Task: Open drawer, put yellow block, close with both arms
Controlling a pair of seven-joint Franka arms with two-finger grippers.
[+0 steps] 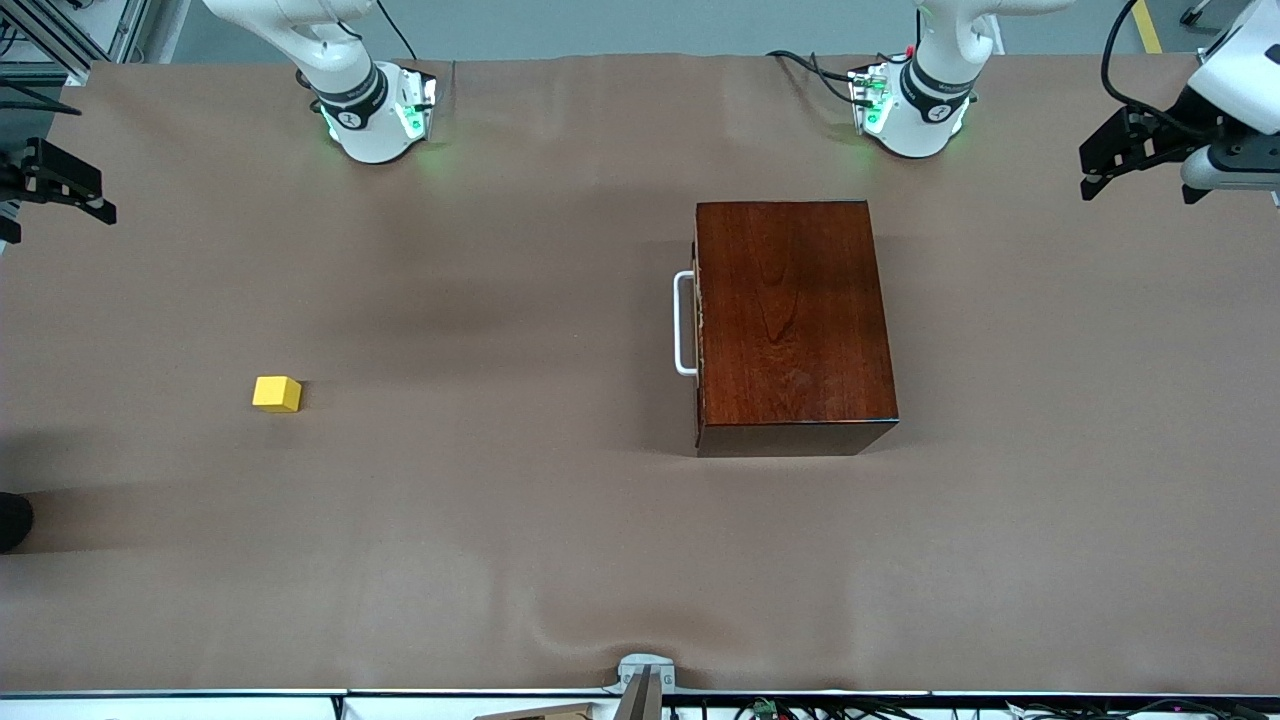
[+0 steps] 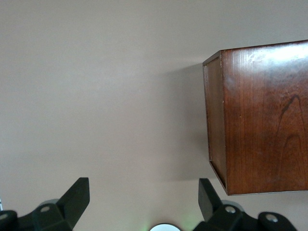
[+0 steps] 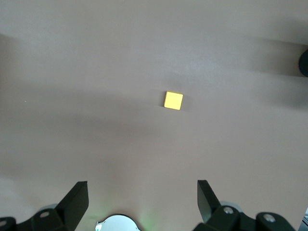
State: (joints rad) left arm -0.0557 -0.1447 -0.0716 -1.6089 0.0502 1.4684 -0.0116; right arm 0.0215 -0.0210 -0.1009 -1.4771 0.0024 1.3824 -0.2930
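The dark mahogany box (image 1: 790,320) stands toward the left arm's end of the table. Its drawer is shut, and the white handle (image 1: 684,323) faces the right arm's end. The yellow block (image 1: 277,393) lies on the cloth toward the right arm's end. My left gripper (image 1: 1125,155) hangs open and empty in the air over the left arm's end of the table. Its wrist view shows the box (image 2: 264,115) past its open fingers (image 2: 77,197). My right gripper (image 1: 60,185) hangs open and empty over the right arm's end. Its wrist view shows the block (image 3: 173,100) below, apart from the fingers (image 3: 77,199).
A brown cloth (image 1: 500,520) covers the table, with wrinkles near the front edge. A metal bracket (image 1: 645,678) sits at the front edge. A dark round object (image 1: 12,520) shows at the right arm's end and in the right wrist view (image 3: 303,61).
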